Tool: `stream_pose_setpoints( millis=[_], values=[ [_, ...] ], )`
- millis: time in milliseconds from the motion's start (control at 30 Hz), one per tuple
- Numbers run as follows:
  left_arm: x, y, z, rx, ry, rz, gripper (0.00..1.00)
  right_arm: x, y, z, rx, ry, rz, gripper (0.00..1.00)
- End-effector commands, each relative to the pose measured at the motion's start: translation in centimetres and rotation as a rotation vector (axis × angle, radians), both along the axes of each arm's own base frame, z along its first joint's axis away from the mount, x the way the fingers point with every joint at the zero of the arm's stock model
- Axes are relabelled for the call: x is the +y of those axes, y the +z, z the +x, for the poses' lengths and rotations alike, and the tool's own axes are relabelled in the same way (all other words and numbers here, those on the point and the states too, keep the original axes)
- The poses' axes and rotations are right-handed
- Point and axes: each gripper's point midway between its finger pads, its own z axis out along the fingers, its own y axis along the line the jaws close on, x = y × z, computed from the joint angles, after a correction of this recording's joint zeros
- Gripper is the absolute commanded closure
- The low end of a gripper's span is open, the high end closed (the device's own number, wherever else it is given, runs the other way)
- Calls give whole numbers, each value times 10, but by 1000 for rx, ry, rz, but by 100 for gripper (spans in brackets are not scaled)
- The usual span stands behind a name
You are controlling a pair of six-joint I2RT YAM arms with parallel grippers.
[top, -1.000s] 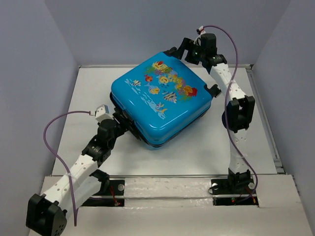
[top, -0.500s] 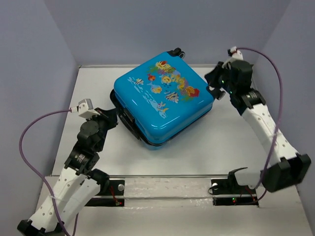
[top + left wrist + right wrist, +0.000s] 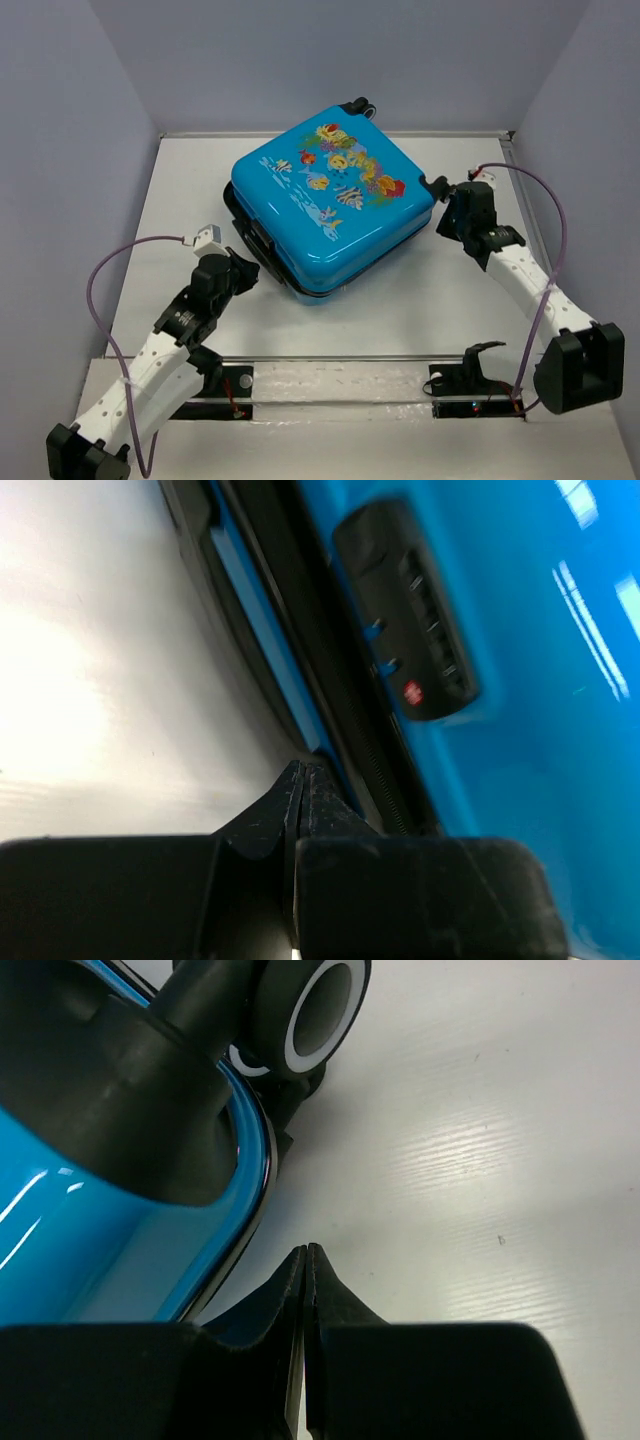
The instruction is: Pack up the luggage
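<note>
The luggage (image 3: 330, 205), a bright blue hard-shell case, lies shut and flat mid-table with its fish and coral print facing up. My left gripper (image 3: 247, 268) is low at the case's near-left side, shut and empty. In the left wrist view its tips (image 3: 300, 772) point at the zipper seam below the black combination lock (image 3: 410, 610). My right gripper (image 3: 447, 217) is at the case's right corner, also shut with nothing in it. In the right wrist view its tips (image 3: 306, 1252) hover over bare table beside the blue shell (image 3: 100, 1250) and a black-and-white wheel (image 3: 320, 1005).
The white table (image 3: 430, 300) is enclosed by grey walls at the left, back and right. A raised rail (image 3: 535, 240) runs along the right edge. The arm bases sit on the front bar (image 3: 340, 385).
Both grippers have gone from open to shut. The right arm swung from the case's far corner down to its right corner. The left arm drew back slightly from the near-left side.
</note>
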Motion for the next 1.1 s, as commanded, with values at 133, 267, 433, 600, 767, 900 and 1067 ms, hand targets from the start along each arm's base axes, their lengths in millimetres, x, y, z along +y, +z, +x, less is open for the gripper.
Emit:
stream_pose_setpoints(
  millis=[133, 267, 433, 600, 767, 900, 1067],
  values=[
    [-34, -29, 3, 33, -124, -85, 94, 27, 44, 87, -174, 127, 17, 93],
    [-44, -43, 6, 60, -167, -73, 94, 40, 32, 128, -161, 191, 44, 93],
    [-64, -54, 3, 70, -234, -71, 94, 78, 56, 171, -233, 359, 122, 93],
    [-91, -47, -1, 24, -294, -98, 94, 116, 83, 205, -275, 510, 228, 93],
    [-118, -44, 0, 15, -346, -98, 94, 145, 78, 217, -206, 630, 293, 89],
    [-144, -27, 7, -19, -386, -118, 94, 154, 88, 215, -216, 622, 280, 77],
    [-164, -5, 12, -74, -405, -150, 94, 131, 106, 196, -250, 550, 194, 43]
  ],
)
